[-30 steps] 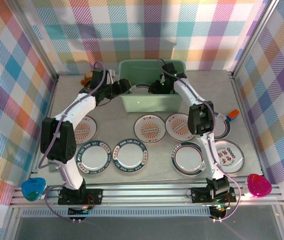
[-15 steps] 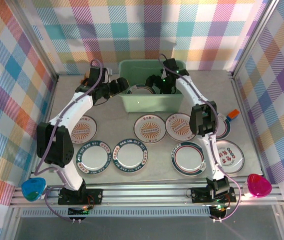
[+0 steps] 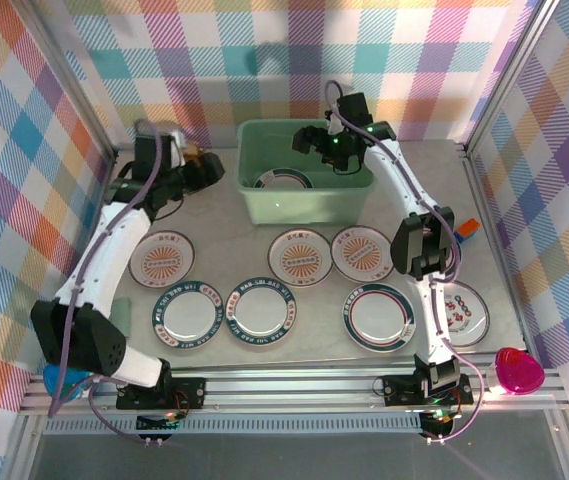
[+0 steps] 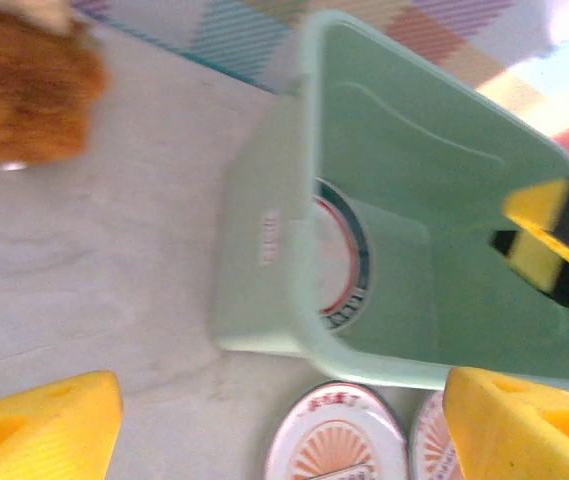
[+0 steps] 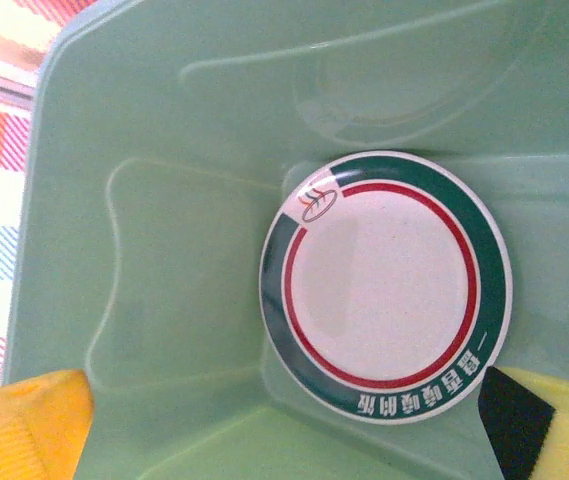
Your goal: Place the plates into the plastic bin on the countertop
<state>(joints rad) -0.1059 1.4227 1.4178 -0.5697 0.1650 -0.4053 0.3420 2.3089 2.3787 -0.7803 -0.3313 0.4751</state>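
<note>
— One teal-and-red-rimmed plate (image 5: 384, 285) lies flat in the mint bin (image 3: 309, 208). The right end effector (image 5: 284, 430) is above it, jaws wide, holding nothing.
— Left end effector (image 4: 284, 430) gapes wide too, empty, beside the bin's left end. The other plates (image 3: 264, 308) dot the desk (image 3: 224, 232).

The left arm (image 3: 102, 250) stretched from lower left to upper left, the left gripper (image 3: 202, 168) spread wide and empty, while the right arm (image 3: 401, 185) stretched up the right side, the right gripper (image 3: 309, 140) likewise gaping empty near top centre.
</note>
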